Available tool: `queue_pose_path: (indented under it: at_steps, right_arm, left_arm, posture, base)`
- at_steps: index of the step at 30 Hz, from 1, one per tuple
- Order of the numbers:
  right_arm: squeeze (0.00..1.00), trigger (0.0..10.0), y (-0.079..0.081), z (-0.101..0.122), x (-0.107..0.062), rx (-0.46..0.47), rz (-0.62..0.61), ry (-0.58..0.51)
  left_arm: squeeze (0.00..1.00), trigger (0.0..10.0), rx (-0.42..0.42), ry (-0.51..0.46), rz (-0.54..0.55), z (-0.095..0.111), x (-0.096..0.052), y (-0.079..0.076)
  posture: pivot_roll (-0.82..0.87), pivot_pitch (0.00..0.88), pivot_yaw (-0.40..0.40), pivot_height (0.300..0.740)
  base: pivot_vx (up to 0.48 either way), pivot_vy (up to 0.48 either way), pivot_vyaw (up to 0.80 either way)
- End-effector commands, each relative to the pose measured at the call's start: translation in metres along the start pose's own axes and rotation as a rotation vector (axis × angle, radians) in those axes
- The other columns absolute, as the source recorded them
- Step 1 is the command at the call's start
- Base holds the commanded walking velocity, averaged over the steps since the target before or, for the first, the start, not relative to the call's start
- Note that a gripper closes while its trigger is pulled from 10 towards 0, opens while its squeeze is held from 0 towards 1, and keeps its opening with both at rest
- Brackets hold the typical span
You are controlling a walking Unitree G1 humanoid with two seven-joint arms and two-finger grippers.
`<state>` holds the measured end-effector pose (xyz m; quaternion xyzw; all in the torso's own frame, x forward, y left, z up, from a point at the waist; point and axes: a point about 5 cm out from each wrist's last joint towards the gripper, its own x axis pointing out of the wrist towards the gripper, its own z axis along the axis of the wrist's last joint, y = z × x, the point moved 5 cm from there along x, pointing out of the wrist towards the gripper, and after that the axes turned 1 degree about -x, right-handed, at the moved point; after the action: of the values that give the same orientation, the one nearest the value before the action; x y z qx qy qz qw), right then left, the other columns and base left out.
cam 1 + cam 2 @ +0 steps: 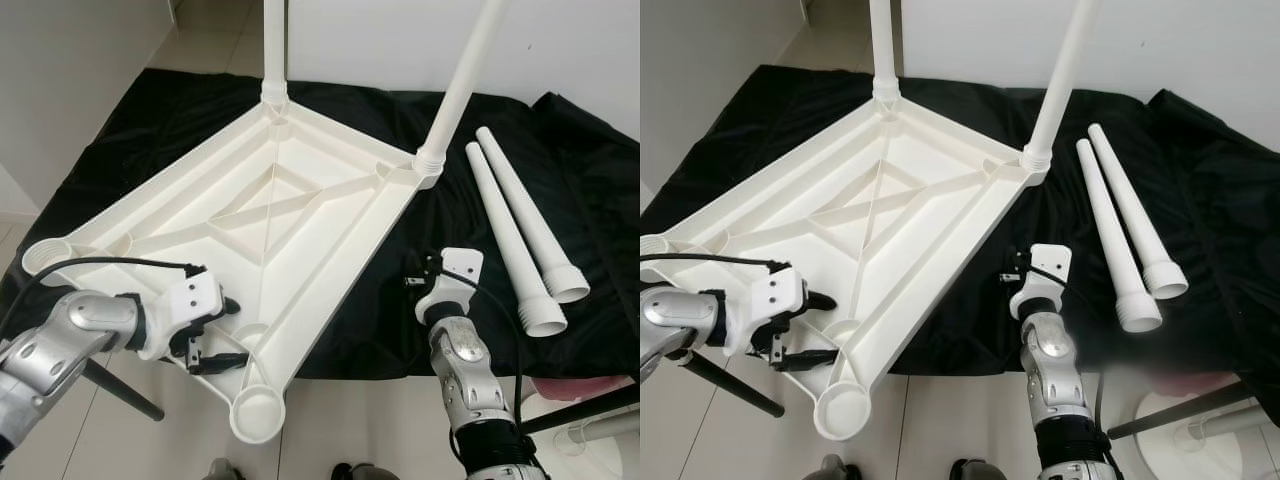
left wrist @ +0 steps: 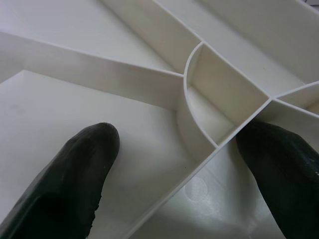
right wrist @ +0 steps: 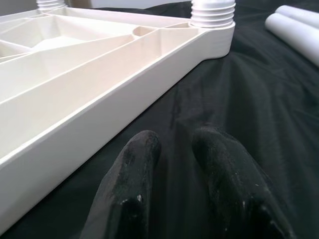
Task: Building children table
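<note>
**Upturned children's table, two legs fitted, two waiting**

A white plastic tabletop [image 1: 270, 215] lies upside down on a black cloth [image 1: 420, 310] spread over a table on a pale tiled floor [image 1: 340, 420], its ribbed underside facing up. It sits as a diamond, one corner pointing toward the robot and the opposite corner away. Turning it over this way exposes the round leg sockets at each corner, so legs can be pushed in from above.

Two white legs already stand upright in the far sockets: the far leg [image 1: 274, 50] and the right-hand leg [image 1: 462, 80]. The near socket [image 1: 257, 410] and the left socket [image 1: 42, 256] are empty.

Two loose legs [image 1: 515, 225] lie side by side on the cloth to the right of the tabletop, well apart from it. Their long axes run away from the robot, threaded wide ends nearest it.

The left gripper [image 1: 215, 335] reaches over the tabletop's near-left edge, its black fingers [image 2: 79, 174] spread wide and straddling a rib inside the frame, probably to steady the top. The right gripper [image 1: 1025, 282] hovers low over the cloth beside the tabletop's right edge, holding nothing, its fingers [image 3: 134, 179] only slightly apart.
</note>
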<state>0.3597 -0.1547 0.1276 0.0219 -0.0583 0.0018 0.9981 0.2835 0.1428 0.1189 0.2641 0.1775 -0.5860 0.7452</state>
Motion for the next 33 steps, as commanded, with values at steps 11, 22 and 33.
queue_pose_path:
  at_steps: [11,22,33]
  right_arm:
    - [0.00,10.0,-0.003,-0.004,-0.003,0.004,-0.013,0.013]
    - [0.00,10.0,0.000,-0.003,-0.001,0.014,-0.013,0.008]
    - [0.00,10.0,-0.003,-0.003,-0.001,0.020,-0.039,0.003]
  left_arm:
    - [0.00,0.0,-0.075,-0.045,0.067,0.000,0.006,0.009]
    - [0.00,4.7,-0.026,-0.165,0.094,0.035,0.031,0.006]
    - [0.00,10.0,0.015,-0.330,0.138,0.081,0.054,0.011]
  posture:
    - [0.04,0.143,-0.024,0.740]
    - [0.05,0.143,-0.020,0.740]
    - [0.03,0.147,0.001,0.740]
  base:
    - [0.000,0.000,0.00]
    - [0.000,0.000,0.00]
    - [0.000,0.000,0.00]
